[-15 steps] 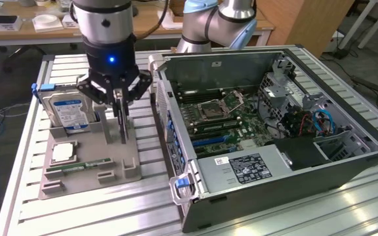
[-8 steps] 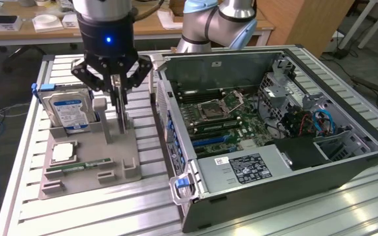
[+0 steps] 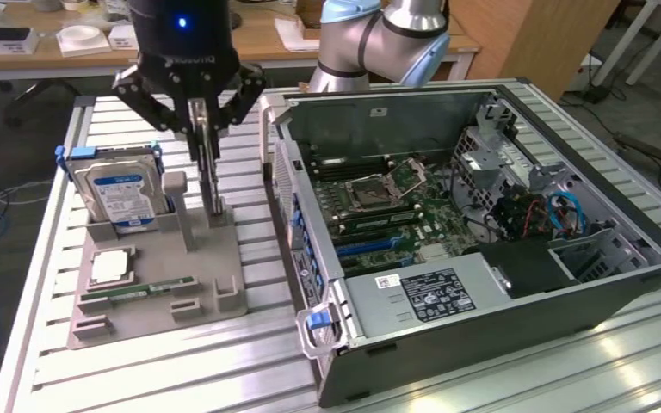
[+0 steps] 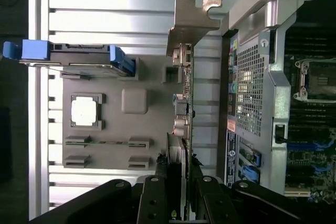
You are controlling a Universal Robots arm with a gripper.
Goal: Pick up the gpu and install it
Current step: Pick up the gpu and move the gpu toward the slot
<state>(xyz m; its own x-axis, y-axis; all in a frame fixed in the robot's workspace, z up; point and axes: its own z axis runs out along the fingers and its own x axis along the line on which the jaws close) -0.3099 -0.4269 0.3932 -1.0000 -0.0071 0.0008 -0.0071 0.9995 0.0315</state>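
Claw (image 4: 182, 165) clamped on gpu (image 4: 184, 103): thin dark card, edge-on, upright, silvery metal end

I can't read the hard drive (image 3: 124, 194) label; the jaws hide the top of the gpu (image 3: 209, 176); the arm (image 3: 367, 41) runs off frame.

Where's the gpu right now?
On the exterior view's left, the gpu stands on edge in the claw. Its lower end is at the gray tray, between the hard drive and the open case.
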